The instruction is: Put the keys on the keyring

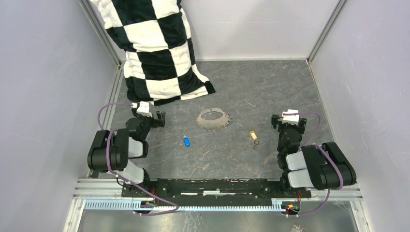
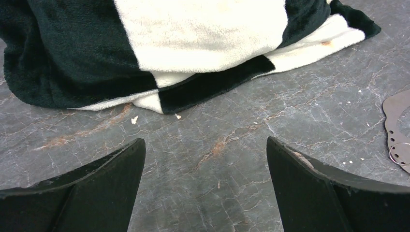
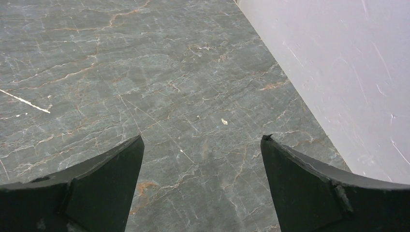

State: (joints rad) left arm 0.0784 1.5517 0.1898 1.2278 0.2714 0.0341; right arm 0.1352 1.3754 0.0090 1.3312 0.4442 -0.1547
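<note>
The keyring (image 1: 212, 119) is a grey, roughly oval loop lying flat mid-table; its edge shows at the right of the left wrist view (image 2: 397, 121). The blue-headed key (image 1: 186, 141) lies in front of it to the left. The gold-headed key (image 1: 254, 137) lies in front of it to the right. My left gripper (image 1: 147, 114) is open and empty, left of the keyring, with only bare table between its jaws (image 2: 205, 145). My right gripper (image 1: 288, 121) is open and empty, right of the gold key, also over bare table (image 3: 202, 140). Neither key shows in the wrist views.
A black-and-white checked blanket (image 1: 154, 48) hangs and bunches at the back left, just ahead of my left gripper (image 2: 193, 43). Grey walls enclose the table; the right wall (image 3: 338, 72) is close to my right gripper.
</note>
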